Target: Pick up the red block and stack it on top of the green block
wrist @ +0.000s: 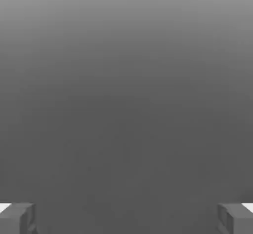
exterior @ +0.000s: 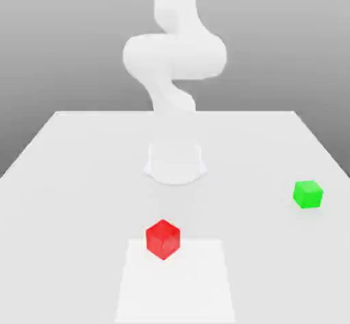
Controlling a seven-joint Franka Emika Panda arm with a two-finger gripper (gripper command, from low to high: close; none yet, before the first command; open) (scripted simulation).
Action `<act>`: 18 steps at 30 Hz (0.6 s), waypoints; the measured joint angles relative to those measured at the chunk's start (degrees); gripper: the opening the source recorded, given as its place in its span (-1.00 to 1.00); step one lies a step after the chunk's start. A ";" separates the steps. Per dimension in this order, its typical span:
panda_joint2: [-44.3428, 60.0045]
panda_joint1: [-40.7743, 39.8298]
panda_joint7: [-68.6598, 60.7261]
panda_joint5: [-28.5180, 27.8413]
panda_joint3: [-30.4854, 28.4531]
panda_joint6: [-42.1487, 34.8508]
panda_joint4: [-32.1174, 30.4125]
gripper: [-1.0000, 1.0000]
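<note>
Exterior view: the red block [exterior: 163, 239] rests on the pale worktop [exterior: 75, 247], toward the near side and just to the exterior view's left of the middle. It is turned so that one upright edge faces the camera, and it overlaps the far edge of a brighter white rectangular patch [exterior: 176, 288] on the worktop. The green block [exterior: 307, 194] sits well apart from it, over at the exterior view's right and farther back, near the side edge of the worktop. Both are plain cubes, and the green one faces the camera more squarely, turned only slightly.

The white robot arm [exterior: 175, 56] rises at the far middle of the scene, above and beyond the two blocks, with its rounded base [exterior: 176, 164] on the worktop between them and the far edge. Its pale segments blend into each other, so the lower part is perhaps best read only as an outline.

In the hand view, the gripper [wrist: 126, 219] has its two fingers spread wide apart, with nothing between them. Beyond them lies a plain grey background [wrist: 126, 104], darker in some parts and lighter in others.
</note>
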 joint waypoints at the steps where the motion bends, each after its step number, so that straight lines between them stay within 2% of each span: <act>1: 1.71 -0.52 1.47 0.41 0.18 1.39 -1.83 0.00; 12: 20.46 -6.08 19.17 3.25 4.33 16.40 -21.87 0.00; 15: 26.56 -7.95 25.70 3.04 6.01 21.15 -28.05 0.00; 18: 37.43 -9.49 32.31 0.82 6.62 29.42 -31.70 0.00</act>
